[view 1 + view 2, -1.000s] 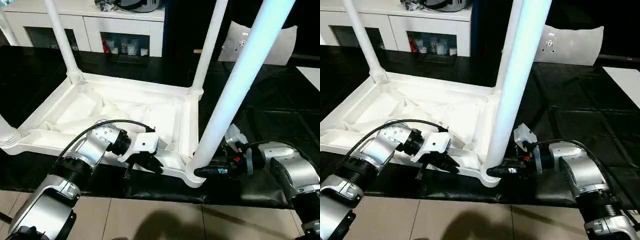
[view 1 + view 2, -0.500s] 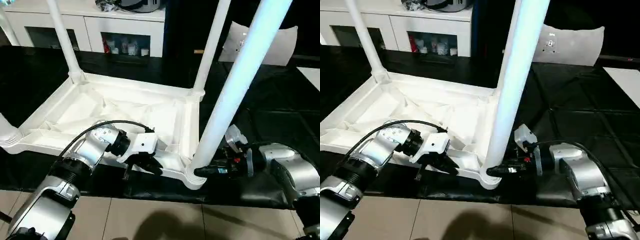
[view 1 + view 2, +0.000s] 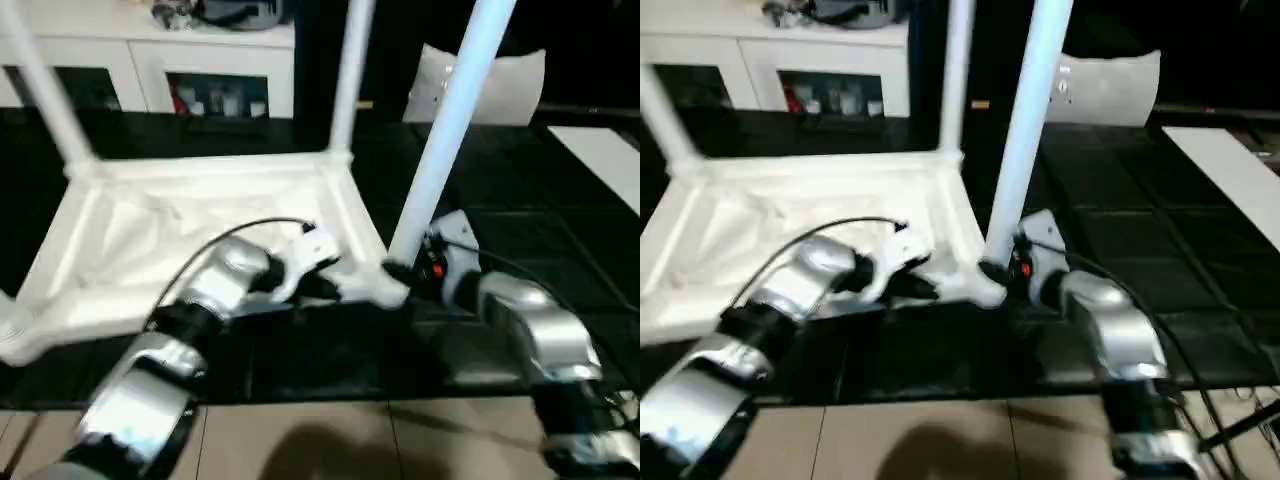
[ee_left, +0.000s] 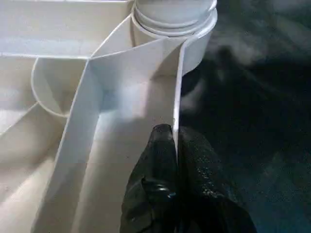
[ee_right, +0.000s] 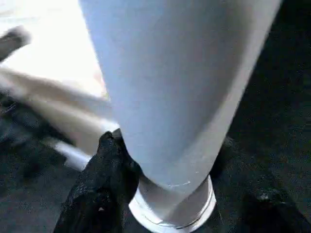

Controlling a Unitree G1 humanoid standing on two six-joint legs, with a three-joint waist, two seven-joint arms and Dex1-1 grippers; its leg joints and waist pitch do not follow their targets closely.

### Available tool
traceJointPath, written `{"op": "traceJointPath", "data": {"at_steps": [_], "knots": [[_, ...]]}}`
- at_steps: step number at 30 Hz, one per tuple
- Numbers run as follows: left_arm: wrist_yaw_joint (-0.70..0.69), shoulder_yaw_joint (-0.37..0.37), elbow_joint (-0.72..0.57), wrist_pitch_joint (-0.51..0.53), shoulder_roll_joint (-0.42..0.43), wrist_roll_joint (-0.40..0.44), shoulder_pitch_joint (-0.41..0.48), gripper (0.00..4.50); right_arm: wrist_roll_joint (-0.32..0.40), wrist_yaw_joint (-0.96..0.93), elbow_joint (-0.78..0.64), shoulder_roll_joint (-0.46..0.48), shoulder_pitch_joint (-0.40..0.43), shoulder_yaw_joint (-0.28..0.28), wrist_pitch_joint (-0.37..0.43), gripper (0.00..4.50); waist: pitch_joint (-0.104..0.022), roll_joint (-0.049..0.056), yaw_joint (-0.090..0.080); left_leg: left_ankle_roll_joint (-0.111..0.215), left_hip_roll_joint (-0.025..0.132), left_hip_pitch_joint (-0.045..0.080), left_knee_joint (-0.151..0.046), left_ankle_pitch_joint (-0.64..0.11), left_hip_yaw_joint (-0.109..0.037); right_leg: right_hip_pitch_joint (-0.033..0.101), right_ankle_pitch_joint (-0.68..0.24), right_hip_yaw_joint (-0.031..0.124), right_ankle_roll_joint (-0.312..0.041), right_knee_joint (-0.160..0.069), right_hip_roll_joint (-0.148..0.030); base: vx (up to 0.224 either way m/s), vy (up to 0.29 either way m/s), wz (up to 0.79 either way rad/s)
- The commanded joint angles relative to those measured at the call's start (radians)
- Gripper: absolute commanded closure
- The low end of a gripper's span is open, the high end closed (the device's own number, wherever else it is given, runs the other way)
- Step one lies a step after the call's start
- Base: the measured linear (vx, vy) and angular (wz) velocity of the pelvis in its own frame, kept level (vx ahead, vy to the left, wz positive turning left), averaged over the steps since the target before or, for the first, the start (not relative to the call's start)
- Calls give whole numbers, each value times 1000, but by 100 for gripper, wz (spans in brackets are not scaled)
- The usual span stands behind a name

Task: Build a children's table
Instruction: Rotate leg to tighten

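The white table top (image 3: 150, 240) lies upside down on the black mat (image 3: 560, 230), ribs up. Legs stand in its corner sockets: the near right leg (image 3: 445, 130), the back right leg (image 3: 350, 70) and the back left leg (image 3: 45, 100). The near left socket (image 3: 15, 335) shows at the picture's edge. My left gripper (image 4: 174, 133) is shut on the top's thin front rim, right beside the near right socket (image 4: 175, 19). My right gripper (image 5: 180, 194) grips the base of the near right leg (image 5: 180, 87), one finger (image 5: 104, 179) on each side, just above the socket.
White cabinets with glass doors (image 3: 150, 60) stand behind the mat. A grey-white panel (image 3: 480, 80) leans at the back right, and a white sheet (image 3: 605, 160) lies at the far right. Tiled floor (image 3: 320, 440) runs along the mat's front edge.
The camera has shifted. The table's near right corner, with both grippers on it, now sits farther from the mat's front edge, and the top looks turned. Both grips are unchanged.
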Motion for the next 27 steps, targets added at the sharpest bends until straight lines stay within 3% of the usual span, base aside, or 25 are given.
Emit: {"op": "traceJointPath", "data": {"at_steps": [1, 2, 3, 5, 8, 13, 16, 21, 25, 27], "knots": [[164, 46, -18, -16, -80, -15, -69, 450, 7, -65, -8, 106, -19, 76, 38, 255, -79, -6, 5, 56, 80, -11, -67, 92, -39, 63, -189, 99, -55, -43, -112, 0, 0, 0], [175, 49, -15, -20, -83, -14, -71, 450, 4, -76, -5, 111, -20, 74, 36, 255, -79, -6, 5, 56, 80, -11, -67, 92, -39, 63, -189, 99, -55, -43, -112, 0, 0, 0], [185, 52, -11, -23, -88, -13, -72, 450, -2, -90, 0, 118, -20, 73, 28, 255, -81, -8, 6, 78, 82, -11, -64, 140, -39, 63, -104, 104, -85, -28, -114, 0, 0, 0], [188, 50, -10, -22, -88, -9, -71, 450, -11, -109, 5, 127, -15, 68, 0, 202, -82, -14, 11, 128, 71, -20, -56, 186, -32, 62, 5, 112, -124, -6, -115, 0, 0, 0], [171, 46, -22, -25, -72, -5, -62, 450, -22, -80, 3, 105, 1, 75, -64, 179, -81, -13, 16, 162, 69, -21, -53, 176, -28, 61, -3, 110, -132, -7, -111, 0, 0, 0], [136, 42, -32, -68, -42, -6, -45, 450, -12, -48, -12, 77, 24, 57, -108, 139, -75, -13, 24, 143, 72, -21, -56, 117, -27, 58, -130, 107, -84, -22, -107, 0, 0, 0], [38, 26, -53, -132, 7, -12, -9, 450, 12, 56, -24, 6, 50, 46, -184, 103, -74, -12, 23, 127, 68, -21, -57, 85, -26, 60, -164, 107, -52, -31, -106, 0, 0, 0], [-20, 14, -64, -158, 39, -10, 14, 450, 38, 157, -21, -54, 63, 33, -220, 68, -74, -11, 20, 134, 72, -23, -57, 77, -27, 58, -148, 107, -68, -26, -104, 0, 0, 0], [-186, -16, -106, -225, 89, -42, 57, 450, 60, 343, 15, -159, 70, 35, -300, 28, -74, -14, 23, 135, 70, -25, -56, 57, -25, 60, -180, 106, -61, -30, -104, 0, 0, 0], [-258, -37, -128, -258, 118, -49, 72, 450, 54, 419, 38, -209, 64, 54, -332, 22, -72, -13, 26, 138, 74, -21, -57, 57, -24, 54, -183, 107, -68, -29, -102, 0, 0, 0]]}}
